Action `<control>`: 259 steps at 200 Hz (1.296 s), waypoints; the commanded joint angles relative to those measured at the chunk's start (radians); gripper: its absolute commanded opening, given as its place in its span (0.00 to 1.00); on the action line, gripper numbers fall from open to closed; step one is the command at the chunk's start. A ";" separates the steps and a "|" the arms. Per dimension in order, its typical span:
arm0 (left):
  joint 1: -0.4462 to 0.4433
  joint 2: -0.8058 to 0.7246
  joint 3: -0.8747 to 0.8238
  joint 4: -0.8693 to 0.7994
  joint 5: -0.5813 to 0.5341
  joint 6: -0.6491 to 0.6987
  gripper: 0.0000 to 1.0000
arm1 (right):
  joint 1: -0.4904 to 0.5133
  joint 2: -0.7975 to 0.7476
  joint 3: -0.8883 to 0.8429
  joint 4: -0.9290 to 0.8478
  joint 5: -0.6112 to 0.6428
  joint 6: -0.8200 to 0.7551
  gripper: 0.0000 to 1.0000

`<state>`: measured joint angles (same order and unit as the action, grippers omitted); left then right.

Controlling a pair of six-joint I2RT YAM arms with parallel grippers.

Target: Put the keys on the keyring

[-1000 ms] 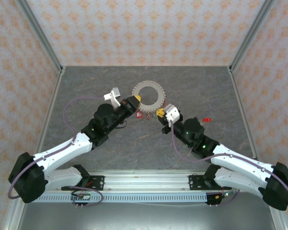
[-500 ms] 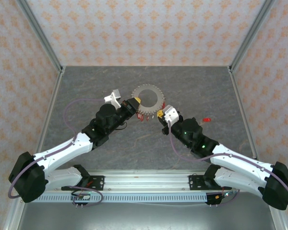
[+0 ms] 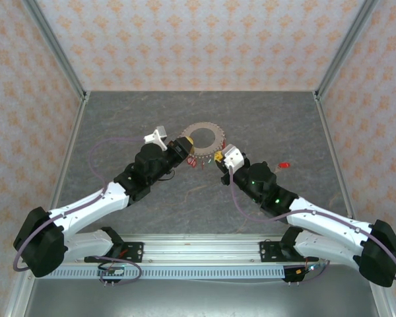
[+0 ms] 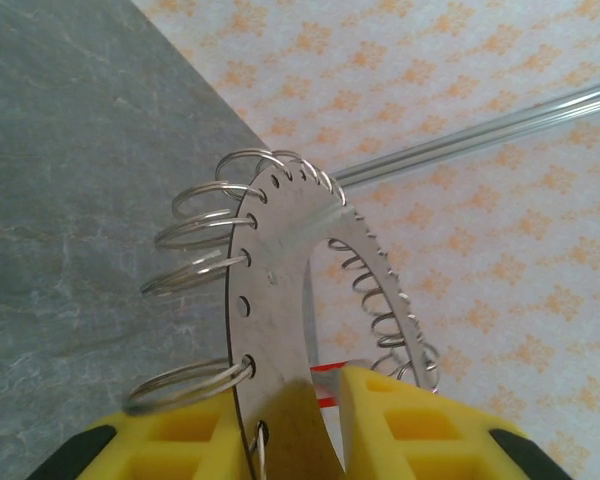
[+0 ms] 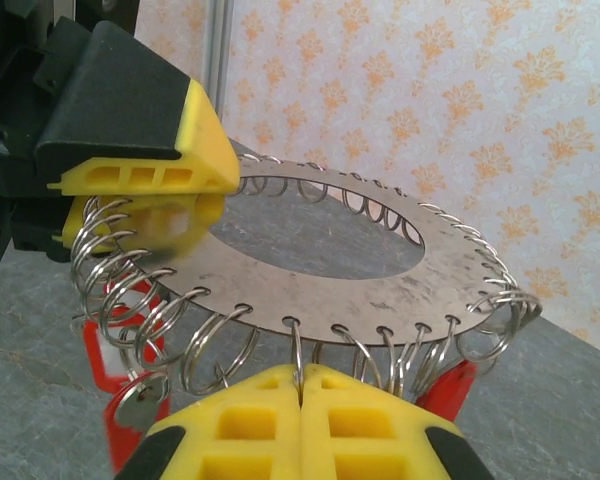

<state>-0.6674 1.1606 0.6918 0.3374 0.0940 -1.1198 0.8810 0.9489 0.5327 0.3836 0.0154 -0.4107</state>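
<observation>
1. Right gripper point(image 5: 300, 385): jaws closed, pinching a wire loop on the near rim of the keyring point(image 5: 380, 280).
2. Keys point(image 5: 100, 370): red heads hanging from loops beneath the ring.
3. Left gripper point(image 4: 290, 400): jaws parted, straddling the ring's far-left rim.
4. Ring plate: held above the grey table point(image 3: 277, 119).

2 white arms point(image 3: 86, 208) with black joints point(image 3: 36, 241) and purple cables point(image 3: 112, 139).

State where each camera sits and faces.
Top external: above and behind, looking down on left arm, right arm, left gripper, right gripper, keyring.
Left wrist: on the left arm, facing past its yellow fingers at the keyring.
Right wrist: on the right arm, facing past its shut fingertips at keyring and left gripper.
Shared: all show the keyring.
</observation>
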 commanded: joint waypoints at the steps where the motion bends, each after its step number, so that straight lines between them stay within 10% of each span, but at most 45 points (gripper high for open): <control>1: 0.001 -0.009 -0.016 -0.072 -0.040 0.005 0.31 | -0.002 -0.007 0.028 0.061 0.009 0.014 0.00; 100: 0.001 -0.027 -0.102 -0.098 -0.098 -0.013 0.10 | -0.010 -0.006 0.030 -0.237 -0.025 0.118 0.00; 167: -0.009 0.061 -0.229 0.035 -0.060 -0.022 0.10 | -0.040 0.105 -0.108 -0.055 -0.095 0.299 0.00; 259: -0.063 0.237 -0.215 0.002 -0.066 -0.044 0.37 | -0.040 0.297 -0.199 0.155 -0.056 0.334 0.00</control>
<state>-0.7124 1.3674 0.4717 0.3733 0.0647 -1.1595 0.8452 1.2362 0.3614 0.4168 -0.1108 -0.1101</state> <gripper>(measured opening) 0.358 0.040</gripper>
